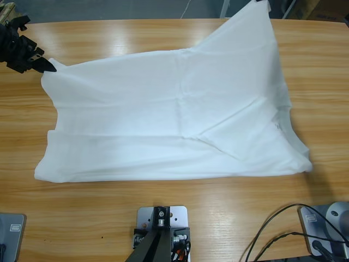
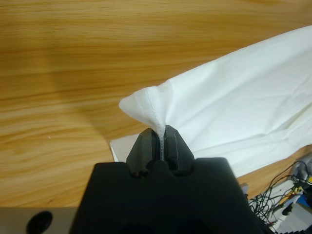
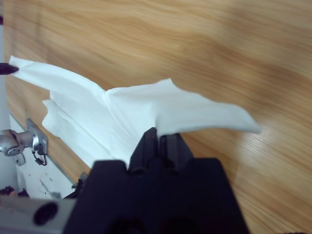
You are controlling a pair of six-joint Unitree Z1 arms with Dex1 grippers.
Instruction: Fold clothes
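The clothes are one white T-shirt (image 1: 174,120), spread across the middle of the wooden table (image 1: 163,213). My left gripper (image 1: 48,65) at the far left is shut on one corner of it, and in the left wrist view a pinched peak of cloth (image 2: 151,107) rises from the closed jaws (image 2: 161,144). My right gripper (image 3: 160,139) is shut on another corner, lifted off the table. In the high view that corner rises to the top edge (image 1: 256,13), where the gripper itself is almost out of view. Small dark marks (image 1: 276,126) show near the shirt's right side.
Bare table runs along the front of the shirt and to its right (image 1: 322,82). Black cables (image 1: 278,234) lie at the front right corner. In the right wrist view the other gripper's black tip (image 3: 7,69) holds the shirt's far corner.
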